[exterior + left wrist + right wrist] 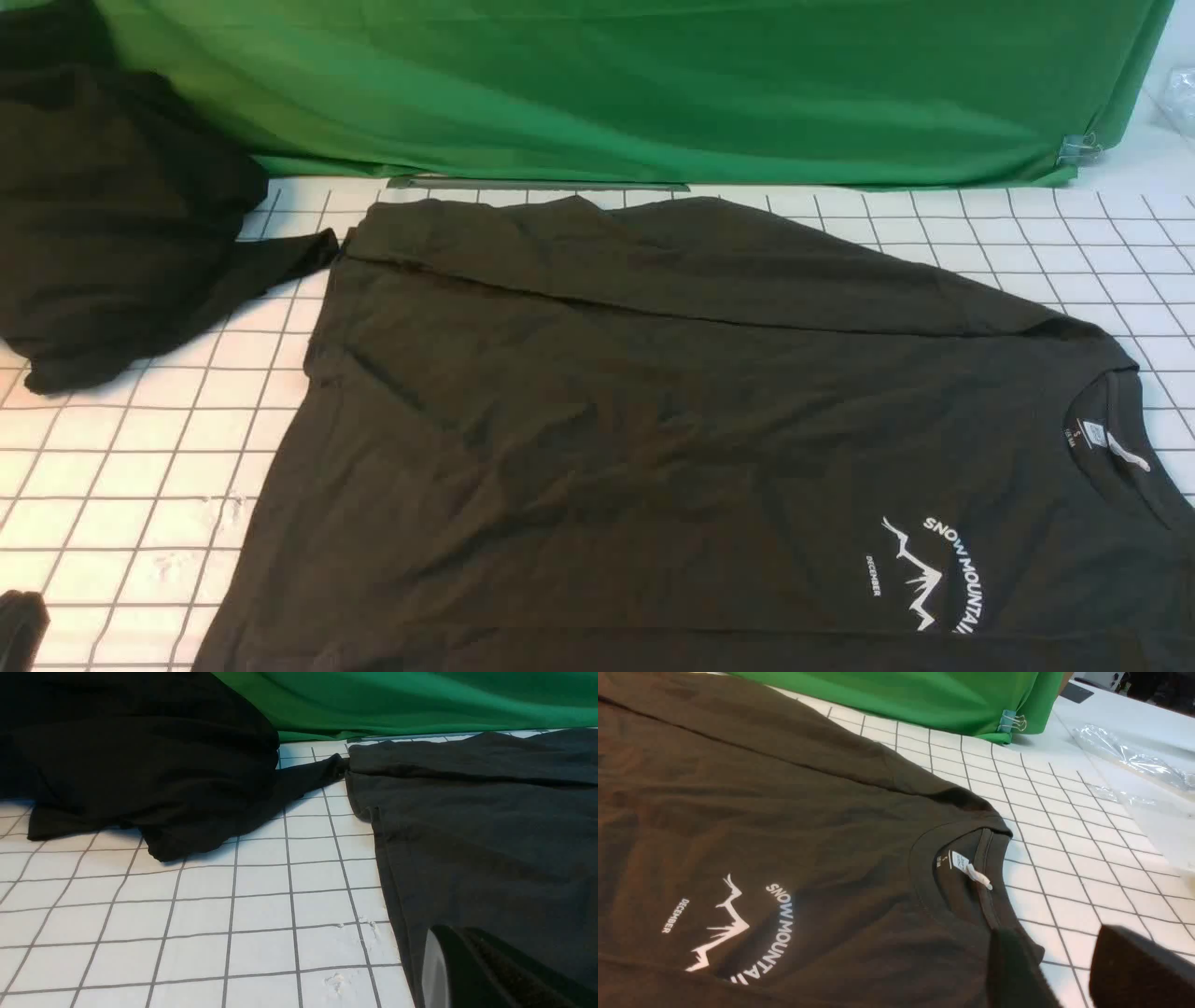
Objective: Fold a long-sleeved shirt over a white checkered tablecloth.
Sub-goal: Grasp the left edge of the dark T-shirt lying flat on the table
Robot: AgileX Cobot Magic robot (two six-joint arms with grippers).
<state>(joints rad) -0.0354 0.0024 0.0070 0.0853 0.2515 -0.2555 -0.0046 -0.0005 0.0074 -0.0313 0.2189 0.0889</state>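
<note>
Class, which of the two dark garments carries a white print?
The long-sleeved shirt spread flat on the right, with SNOW MOUNTAIN on its chest; the blacker heap at far left is plain.

On my feed, a black garment heap (112, 215) lies left, a green backdrop (653, 84) behind, its binder clip (1080, 149) and clear plastic (1134, 760) right.

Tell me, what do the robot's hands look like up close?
Little shows. The right hand has two blunt, matte black fingers. The left hand is black too, with a rough-textured pad and a pale rounded side face. No cables or markings are visible.
</note>
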